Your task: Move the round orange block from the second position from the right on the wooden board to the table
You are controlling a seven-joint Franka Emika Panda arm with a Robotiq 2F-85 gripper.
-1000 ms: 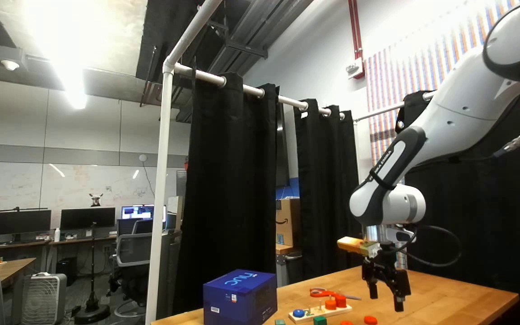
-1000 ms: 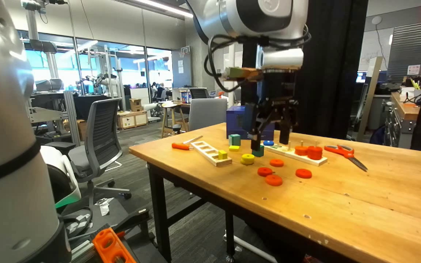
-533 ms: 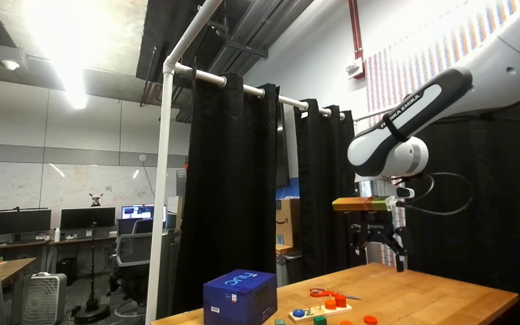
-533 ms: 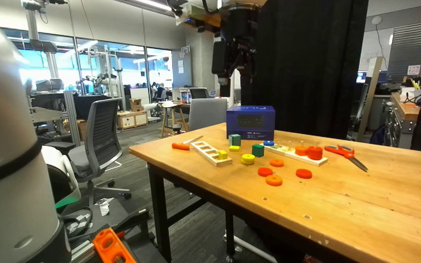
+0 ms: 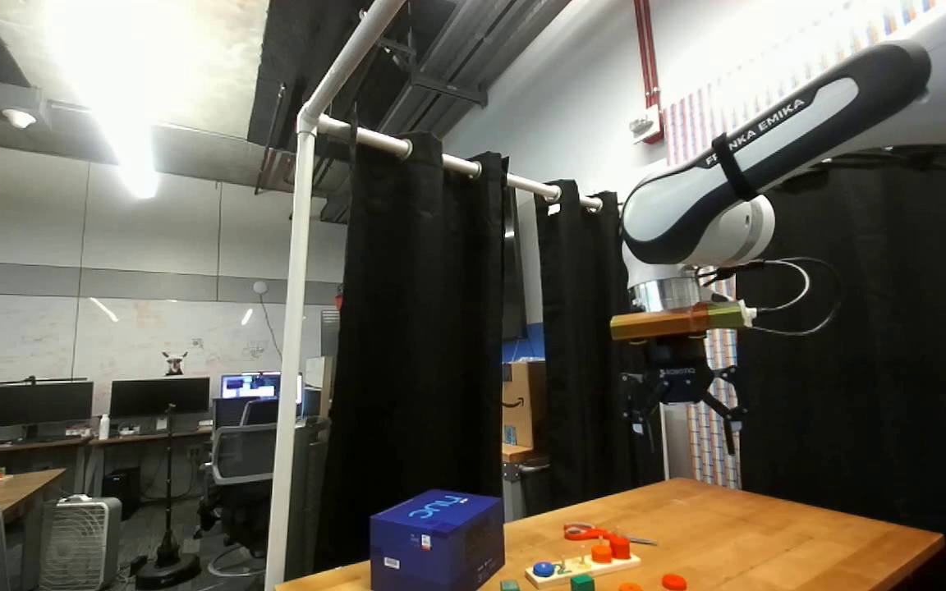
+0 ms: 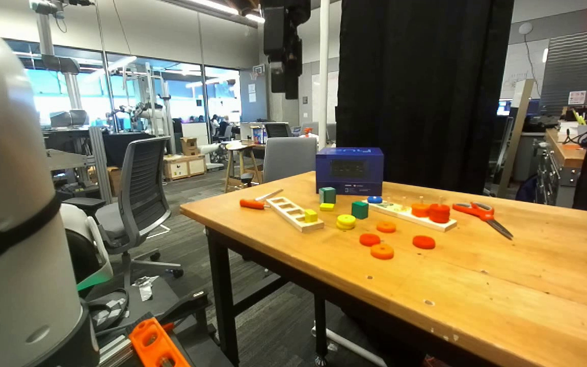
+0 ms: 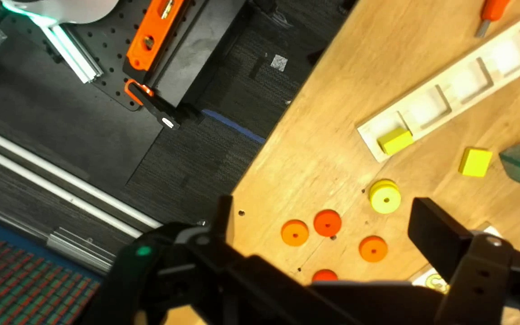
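Observation:
The wooden board [image 6: 404,217] stands on the table [image 6: 482,275]. On it a round orange block [image 6: 420,209] sits beside a red stack [image 6: 439,213] at one end. A blue block [image 6: 374,199] is at the far end. The orange block [image 5: 601,553] also shows in an exterior view. Loose orange discs [image 7: 294,233] and red discs [image 7: 327,223] lie on the table. My gripper [image 5: 685,437] is open and empty, high above the table. In the wrist view the gripper [image 7: 323,214] has its fingers wide apart and hides most of the board.
A dark blue box [image 6: 349,171] stands at the table's back. Scissors [image 6: 482,211], a slotted wooden tray [image 6: 288,211], an orange-handled tool [image 6: 252,204], green blocks [image 6: 359,209] and yellow discs [image 6: 345,221] lie around. The table's edge [image 7: 287,113] crosses the wrist view.
The arm and gripper have risen well above the table, away from the blocks, and turned. The gripper stays open and empty. The blocks and board have not visibly moved.

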